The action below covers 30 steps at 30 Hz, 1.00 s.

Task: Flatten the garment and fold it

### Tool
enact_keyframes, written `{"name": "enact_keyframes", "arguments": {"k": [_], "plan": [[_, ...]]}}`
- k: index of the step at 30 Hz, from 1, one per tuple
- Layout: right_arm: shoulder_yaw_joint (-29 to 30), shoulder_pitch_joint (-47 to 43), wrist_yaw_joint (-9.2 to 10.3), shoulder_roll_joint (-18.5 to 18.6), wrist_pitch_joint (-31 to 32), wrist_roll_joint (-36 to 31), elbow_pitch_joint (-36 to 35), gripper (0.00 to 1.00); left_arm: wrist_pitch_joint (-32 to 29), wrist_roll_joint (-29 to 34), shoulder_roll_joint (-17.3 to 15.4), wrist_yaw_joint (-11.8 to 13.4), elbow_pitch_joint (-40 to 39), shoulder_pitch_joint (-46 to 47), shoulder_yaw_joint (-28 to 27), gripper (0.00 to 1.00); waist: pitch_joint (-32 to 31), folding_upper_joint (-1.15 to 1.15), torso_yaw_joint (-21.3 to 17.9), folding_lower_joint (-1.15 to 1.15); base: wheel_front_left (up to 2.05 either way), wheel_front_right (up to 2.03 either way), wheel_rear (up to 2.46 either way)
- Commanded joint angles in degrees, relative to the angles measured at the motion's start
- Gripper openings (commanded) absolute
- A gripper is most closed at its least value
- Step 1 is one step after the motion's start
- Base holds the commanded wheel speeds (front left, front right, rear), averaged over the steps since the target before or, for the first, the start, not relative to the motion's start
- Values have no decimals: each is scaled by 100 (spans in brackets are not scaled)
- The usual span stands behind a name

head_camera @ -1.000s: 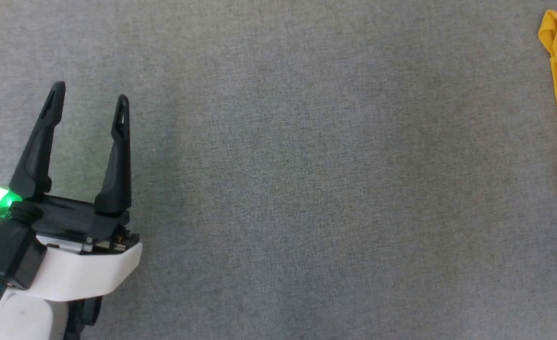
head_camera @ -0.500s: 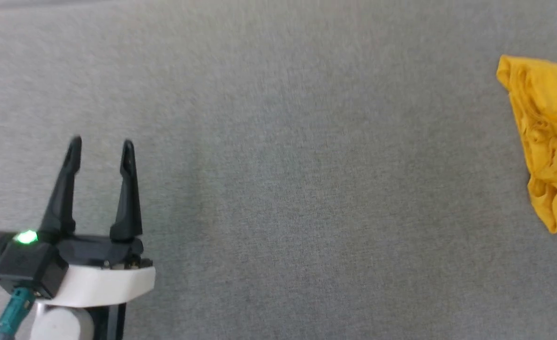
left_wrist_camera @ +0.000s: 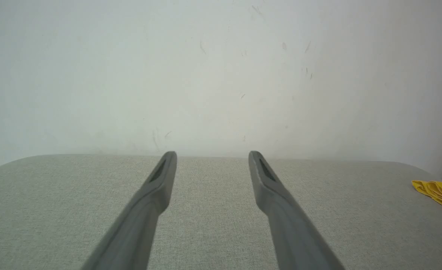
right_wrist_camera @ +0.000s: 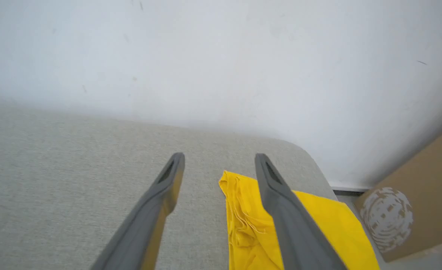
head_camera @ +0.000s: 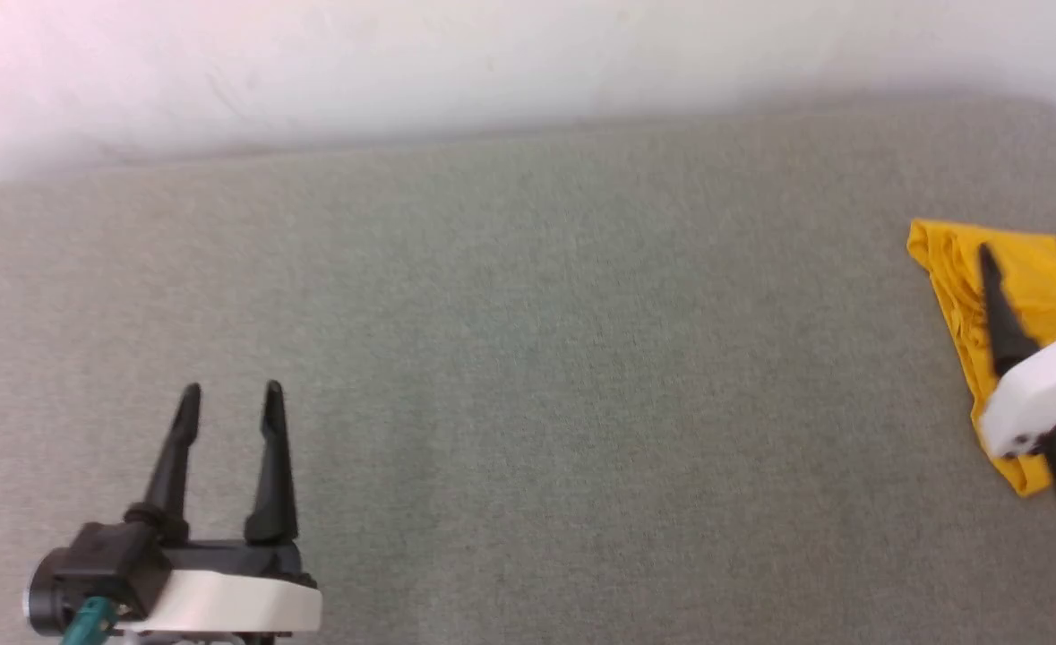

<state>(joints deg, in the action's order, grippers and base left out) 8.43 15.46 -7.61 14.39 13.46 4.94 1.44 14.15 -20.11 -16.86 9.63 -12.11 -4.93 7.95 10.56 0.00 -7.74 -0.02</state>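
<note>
Head view | garment [head_camera: 956, 269] crumpled at bench [head_camera: 528, 358] right edge, unflattened, unfolded | left gripper [head_camera: 231, 390], right gripper [head_camera: 1027, 244] wide, empty | all steps pending

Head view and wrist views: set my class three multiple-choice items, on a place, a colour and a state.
1. Where on the grey woven cushion does the crumpled yellow cloth garment lie? A its middle; B its left end; C its right end.
2. What colour is the plain wall behind it? A white; B blue; C green.
3. The left gripper is: A shut on the garment; B open, empty; C shut, empty.
Key: C, it lies by the right gripper at the head view's right edge; A, white above the cushion; B, cushion shows between its dark fingers.
</note>
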Motion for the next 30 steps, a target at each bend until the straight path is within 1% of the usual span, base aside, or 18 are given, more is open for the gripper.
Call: {"name": "enact_keyframes", "arguments": {"k": [1,3,5,10,11,15,19,24,30], "plan": [[-72,-214,12,-164,-86,-11,-200,100,24,9,50,12,52,-64,76,100,-534,0,297,2,0,0,0],[-142,-363,12,-268,-213,-32,-323,100,23,21,81,0,105,-77,153,100,-649,0,371,2,0,0,0],[-149,-554,12,-472,-376,-107,-442,100,21,30,111,-7,160,-95,223,100,-767,0,440,2,0,0,0],[-115,-1054,12,-889,-885,-462,-654,100,28,54,170,27,298,-231,321,100,-1036,0,543,2,0,0,0],[-115,-1054,12,-889,-885,-462,-654,100,28,54,170,27,298,-231,321,100,-1036,0,543,2,0,0,0],[-103,-1476,12,-1079,-1168,-743,-640,100,37,-29,267,32,441,-345,355,100,-1163,0,578,2,0,0,0],[-17,-1768,12,-1141,-1436,-963,-488,100,52,-40,310,0,584,-413,389,100,-1244,0,599,2,0,0,0],[124,-1990,12,-1148,-1804,-826,-259,100,72,138,276,-26,671,-495,428,100,-1302,0,594,2,0,0,0],[155,-2138,12,-1150,-2066,-638,33,100,82,236,381,-38,686,-658,376,100,-1350,0,567,2,0,0,0]]}}
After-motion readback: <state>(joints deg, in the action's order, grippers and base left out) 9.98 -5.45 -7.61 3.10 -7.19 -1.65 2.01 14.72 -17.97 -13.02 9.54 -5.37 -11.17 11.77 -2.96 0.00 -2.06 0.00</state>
